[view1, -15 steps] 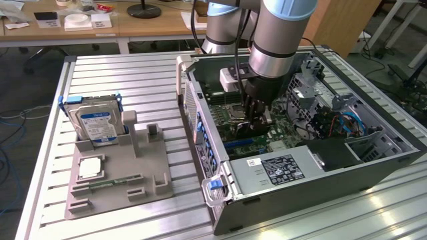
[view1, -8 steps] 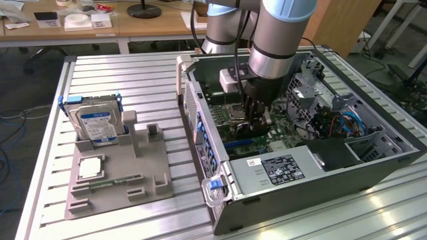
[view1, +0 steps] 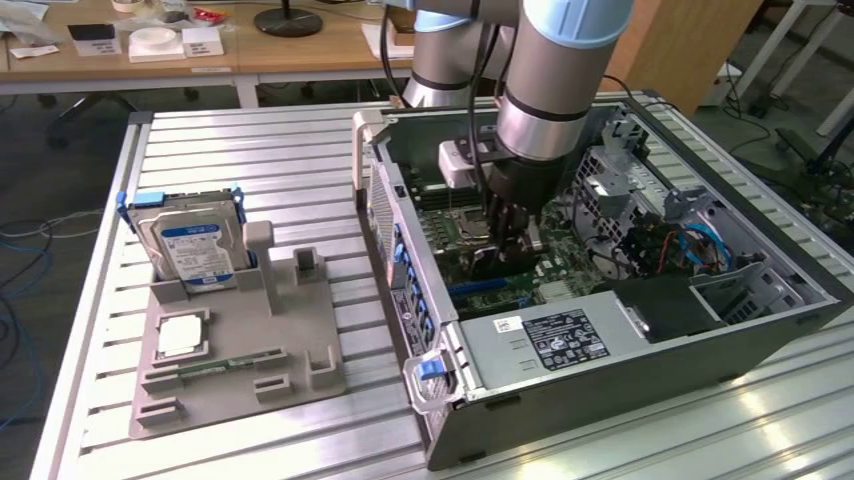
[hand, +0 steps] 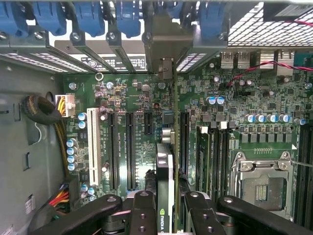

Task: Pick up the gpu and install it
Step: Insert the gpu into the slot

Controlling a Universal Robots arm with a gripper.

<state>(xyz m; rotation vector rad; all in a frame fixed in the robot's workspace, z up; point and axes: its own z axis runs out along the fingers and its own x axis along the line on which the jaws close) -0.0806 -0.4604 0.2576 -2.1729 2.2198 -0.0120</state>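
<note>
Pincer point(hand: 170, 198) clamped tight on gpu point(hand: 164, 164), card standing edge-on over motherboard point(hand: 234, 98) slots, down inside open pc case point(view1: 667, 352), bracket end toward rear wall.

The computer case point(view1: 747, 330) lies open upward over the motherboard point(hand: 220, 122), but the power supply point(view1: 561, 340), drive cage point(view1: 621, 165), blue cables point(view1: 697, 245) and rear wall point(view1: 378, 200) hem that room, whose middle the gripper point(view1: 514, 245) and its clamped gpu point(hand: 164, 171) fill.

The gpu point(hand: 165, 176) stands on edge inside the computer case point(view1: 747, 340), over its motherboard point(hand: 142, 93). At the exterior view's left of the case, a hard drive point(view1: 191, 250) stands upright in a parts holder point(view1: 227, 400).
</note>
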